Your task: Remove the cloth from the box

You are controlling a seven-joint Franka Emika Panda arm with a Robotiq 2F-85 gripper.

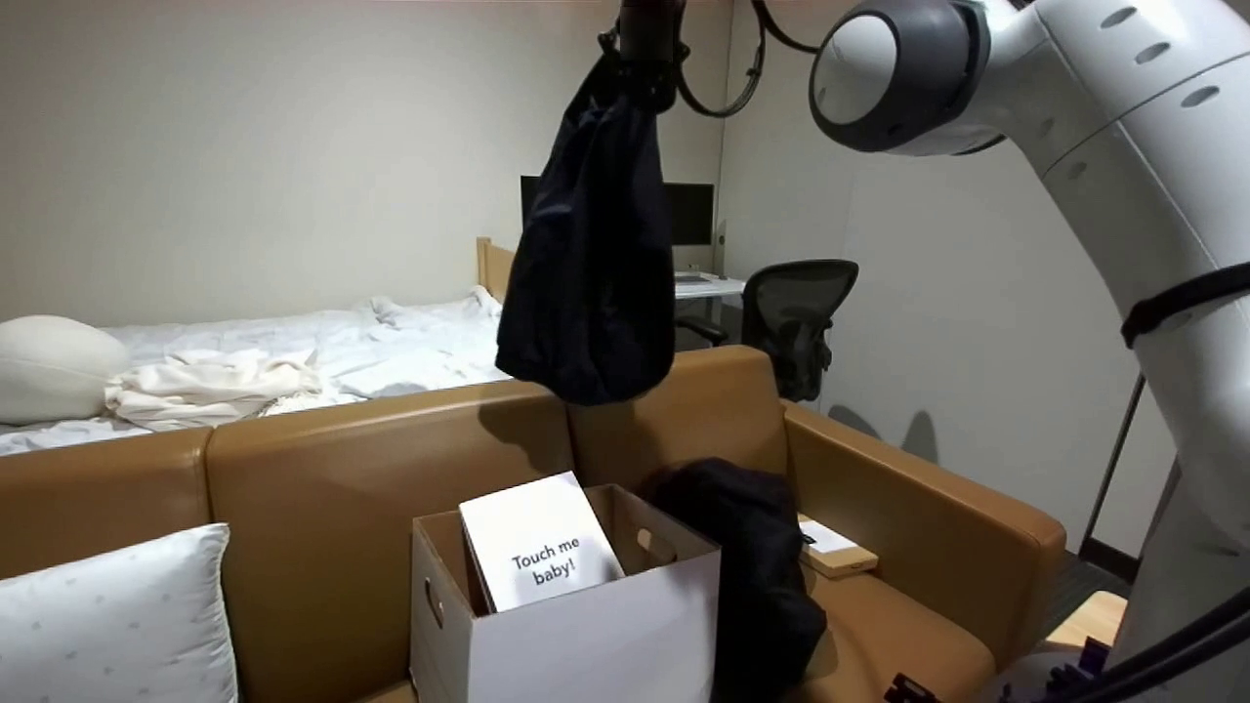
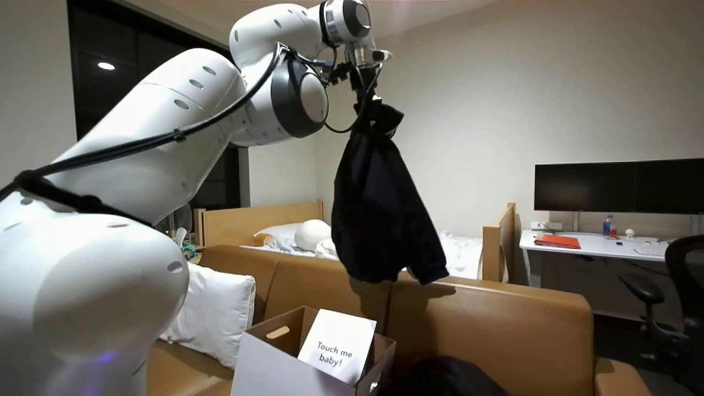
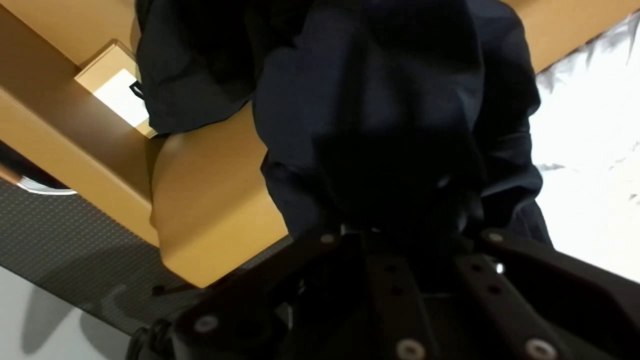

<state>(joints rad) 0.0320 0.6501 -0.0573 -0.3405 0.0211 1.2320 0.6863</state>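
A dark navy cloth hangs in the air in both exterior views [image 1: 591,264] [image 2: 382,203]. My gripper [image 1: 643,86] is shut on the top of this cloth; it also shows in an exterior view [image 2: 368,104]. In the wrist view the cloth [image 3: 375,90] fills the middle, and the dark fingers [image 3: 407,230] pinch it; the fingertips are partly hidden in shadow. A white box with brown inside [image 1: 586,635] [image 2: 286,368] stands open on the sofa below. The hanging cloth is well above the box and apart from it.
A white "Touch me baby!" package [image 1: 542,547] leans in the box. Another dark cloth heap [image 1: 752,566] lies on the tan sofa [image 1: 391,449] beside the box. A small carton [image 1: 835,549] sits by the armrest. A white pillow [image 1: 127,625] is at the other end.
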